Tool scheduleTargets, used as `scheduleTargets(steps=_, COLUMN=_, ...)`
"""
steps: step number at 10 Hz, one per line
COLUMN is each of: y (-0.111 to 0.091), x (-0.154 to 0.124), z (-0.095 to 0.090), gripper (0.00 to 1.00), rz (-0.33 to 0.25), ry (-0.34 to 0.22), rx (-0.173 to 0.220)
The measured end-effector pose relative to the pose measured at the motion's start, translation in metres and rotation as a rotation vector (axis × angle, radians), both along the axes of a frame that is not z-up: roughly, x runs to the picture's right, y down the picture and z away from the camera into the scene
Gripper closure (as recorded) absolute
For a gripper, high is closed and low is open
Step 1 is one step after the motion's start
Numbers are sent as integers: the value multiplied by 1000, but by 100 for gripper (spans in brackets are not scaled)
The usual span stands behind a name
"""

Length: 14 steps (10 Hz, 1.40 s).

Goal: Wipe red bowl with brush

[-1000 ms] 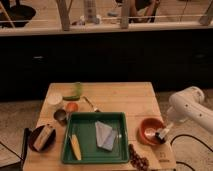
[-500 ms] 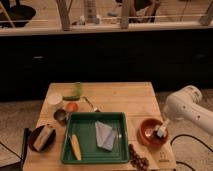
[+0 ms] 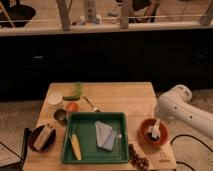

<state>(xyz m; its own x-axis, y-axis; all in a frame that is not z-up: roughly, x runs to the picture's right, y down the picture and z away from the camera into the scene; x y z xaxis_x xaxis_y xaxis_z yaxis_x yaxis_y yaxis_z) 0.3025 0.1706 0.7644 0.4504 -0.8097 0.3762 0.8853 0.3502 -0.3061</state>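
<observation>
The red bowl (image 3: 146, 135) sits on the wooden table to the right of the green tray (image 3: 85, 131). The white arm (image 3: 181, 110) reaches in from the right, and my gripper (image 3: 155, 128) hangs just over the inside of the bowl. A whitish piece with a dark end, probably the brush (image 3: 153, 133), points down into the bowl beneath the gripper. It is hidden whether the gripper holds it.
The tray holds a folded bluish cloth (image 3: 105, 135) and a corn cob (image 3: 76, 147). A dark brown bowl (image 3: 42, 137) sits front left. A small orange cup (image 3: 72, 106), a metal cup (image 3: 60, 116), a spoon (image 3: 91, 104) and a green cup (image 3: 76, 91) are behind the tray. Dark grapes (image 3: 138, 159) lie near the front edge.
The white arm's elbow has drifted slightly left, toward the table. The gripper stays over the red bowl, and the other things have not moved.
</observation>
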Motion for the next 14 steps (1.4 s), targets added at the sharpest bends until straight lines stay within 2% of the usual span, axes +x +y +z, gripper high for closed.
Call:
scheduleTargets(steps=3, y=6, x=-18, z=7, gripper=100, rz=-61, ry=-25, rx=-42)
scheduleTargets(steps=14, y=8, x=-16, z=7, gripper=100, rz=-58, ry=-22, rx=-45)
